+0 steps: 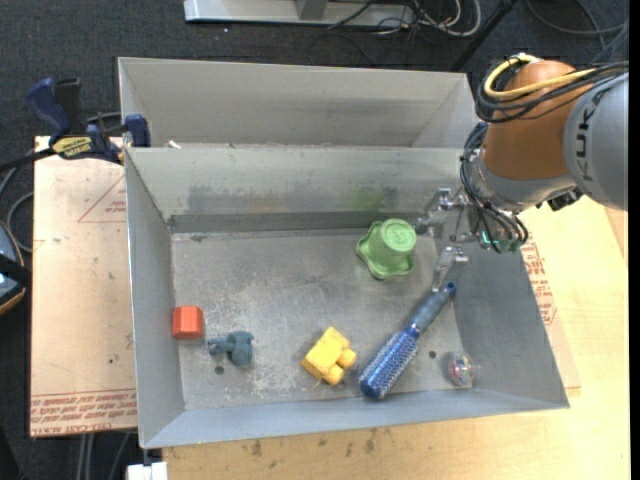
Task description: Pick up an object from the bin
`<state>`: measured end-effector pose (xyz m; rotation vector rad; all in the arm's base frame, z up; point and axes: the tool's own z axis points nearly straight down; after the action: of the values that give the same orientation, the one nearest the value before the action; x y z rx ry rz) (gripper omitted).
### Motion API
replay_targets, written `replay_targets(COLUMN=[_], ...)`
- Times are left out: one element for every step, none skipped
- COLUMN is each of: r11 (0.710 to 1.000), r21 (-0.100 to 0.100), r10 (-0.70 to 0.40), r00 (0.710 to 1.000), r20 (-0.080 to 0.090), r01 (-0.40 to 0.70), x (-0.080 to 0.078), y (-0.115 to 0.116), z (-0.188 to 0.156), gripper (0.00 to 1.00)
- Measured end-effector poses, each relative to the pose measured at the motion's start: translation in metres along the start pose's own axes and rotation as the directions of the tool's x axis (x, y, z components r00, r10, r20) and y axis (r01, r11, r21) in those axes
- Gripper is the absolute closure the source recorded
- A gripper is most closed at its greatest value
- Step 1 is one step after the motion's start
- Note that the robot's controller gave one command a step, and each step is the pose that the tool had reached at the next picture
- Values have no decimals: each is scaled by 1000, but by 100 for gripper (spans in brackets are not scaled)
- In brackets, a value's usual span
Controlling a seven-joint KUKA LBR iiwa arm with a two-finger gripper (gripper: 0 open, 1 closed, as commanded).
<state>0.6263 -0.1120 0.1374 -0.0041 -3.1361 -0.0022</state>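
At the lower left of the bin point(270, 283) a small red cube point(186, 322) lay on the floor, with a little grey-blue figure point(233, 347) just to its right. Further right, near the bottom middle of the frame, sat a yellow block point(328, 356), apart from both.

Right of centre a green cup point(388, 248) rested close to the back wall, seemingly tipped on its side, though the view was too poor to be sure. Below it a blue brush point(392, 360) lay on a slant. Its bristled head was just beside the yellow block and its handle ran up and to the right.

The tool point(450, 243) hung at the right of the frame, low in the bin, just right of the cup and directly above the upper tip of the brush handle. Whether it was spread or pressed together could not be told, and nothing showed pinched in it. A small clear ball point(460, 370) lay in the lower right corner.

The step in hand looked like the approach: nothing had yet been lifted. The handle tip and the cup were the nearest candidates. The next move would call for settling squarely over one of them, lowering around it, closing firmly and lifting straight up clear of the sloping right wall.
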Motion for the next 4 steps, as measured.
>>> replay_targets(r11=[946, 1000, 973, 967], r21=[-4, 3, 12, 15], r10=[325, -20, -232, -256], r00=[946, 999, 972, 965], r20=[22, 27, 40, 57], r01=[-325, 20, 232, 256], x=[30, 93, 134, 133], y=[14, 23, 58, 89], z=[56, 62, 21, 51], gripper=[0, 0, 0, 0])
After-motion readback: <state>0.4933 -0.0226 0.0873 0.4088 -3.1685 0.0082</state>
